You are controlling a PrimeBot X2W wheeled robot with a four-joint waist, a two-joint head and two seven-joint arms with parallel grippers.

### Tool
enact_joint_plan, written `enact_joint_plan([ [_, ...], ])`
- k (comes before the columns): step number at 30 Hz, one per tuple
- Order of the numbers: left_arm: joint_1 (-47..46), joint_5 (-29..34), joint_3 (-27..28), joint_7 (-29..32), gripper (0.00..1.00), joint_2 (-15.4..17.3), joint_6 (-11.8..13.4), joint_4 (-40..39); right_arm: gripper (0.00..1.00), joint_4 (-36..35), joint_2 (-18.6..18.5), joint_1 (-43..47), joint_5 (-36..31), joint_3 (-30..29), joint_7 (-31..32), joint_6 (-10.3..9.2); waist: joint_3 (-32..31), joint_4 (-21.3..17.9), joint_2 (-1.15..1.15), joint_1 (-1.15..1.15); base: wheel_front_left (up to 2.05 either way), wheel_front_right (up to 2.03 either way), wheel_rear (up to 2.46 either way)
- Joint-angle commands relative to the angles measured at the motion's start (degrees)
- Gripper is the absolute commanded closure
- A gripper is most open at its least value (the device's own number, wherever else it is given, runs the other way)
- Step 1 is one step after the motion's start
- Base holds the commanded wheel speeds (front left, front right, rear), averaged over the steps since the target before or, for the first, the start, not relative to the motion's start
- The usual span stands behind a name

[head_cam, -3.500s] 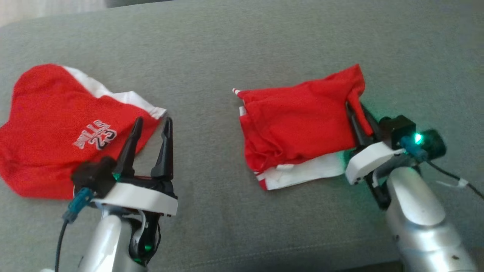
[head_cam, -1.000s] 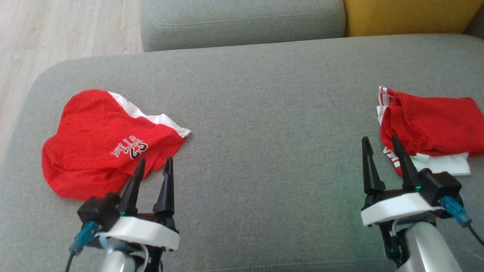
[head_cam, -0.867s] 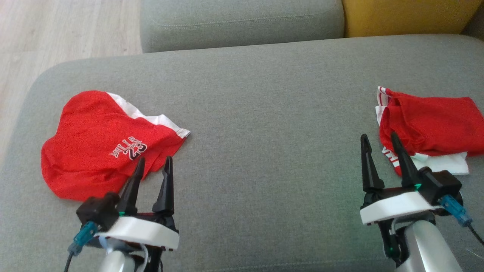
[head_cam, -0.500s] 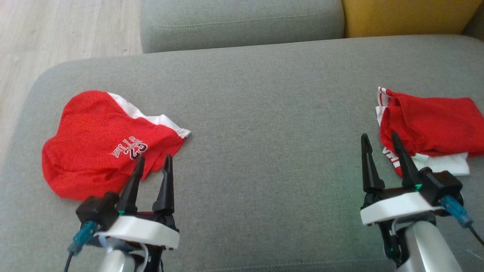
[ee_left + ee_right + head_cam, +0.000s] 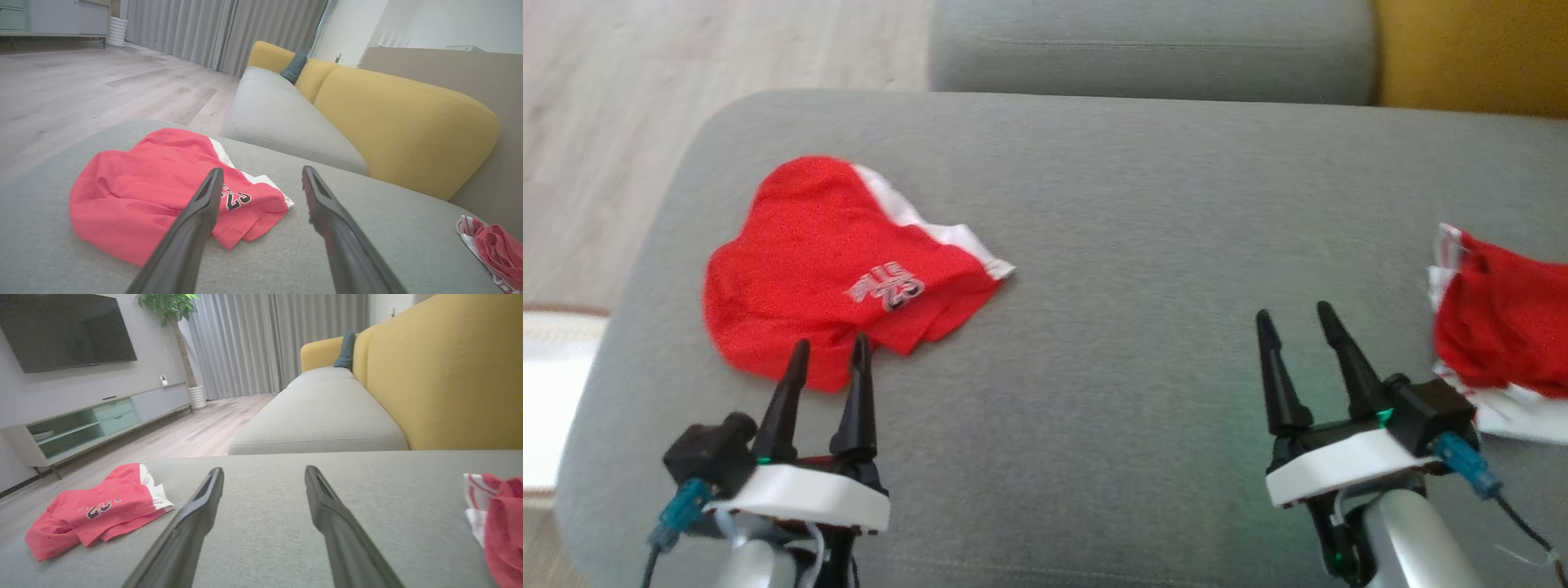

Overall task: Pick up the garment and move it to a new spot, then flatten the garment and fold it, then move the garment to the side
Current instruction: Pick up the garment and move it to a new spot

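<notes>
Head camera has swung left over the last half second; both garments lie as before. Left gripper (image 5: 830,341), fingers apart and empty, hovers just near of the crumpled red garment (image 5: 833,261) on the grey cushion (image 5: 1127,204). Right gripper (image 5: 1294,312), also apart and empty, sits left of the folded red garment (image 5: 1507,335). Right wrist view adds a wall television (image 5: 65,330).

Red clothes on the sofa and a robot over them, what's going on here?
A two-armed robot is tidying clothes on a grey sofa seat. A folded red garment lies off to its right, apparently set aside. A crumpled red jersey lies at its left, just ahead of the left fingers. Those and the right fingers are open and hold nothing, hovering over the seat.
</notes>
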Motion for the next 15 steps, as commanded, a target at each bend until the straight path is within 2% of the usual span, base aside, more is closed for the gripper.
enact_joint_plan([
  [1,-2.83,0.05,2.64,-0.32,0.00,0.31,0.15,-1.80,0.00,-1.34,-0.10,-1.74,0.28,1.97,-0.61,-0.05,0.04,2.95,0.00,0.00,0.00,0.00,0.00],
  [15,-1.91,0.55,4.86,-0.32,0.00,0.31,0.09,-1.68,0.00,-0.11,-0.09,-1.70,1.61,4.23,-0.61,-0.05,-0.85,12.94,0.00,0.00,0.00,0.00,0.00],
])
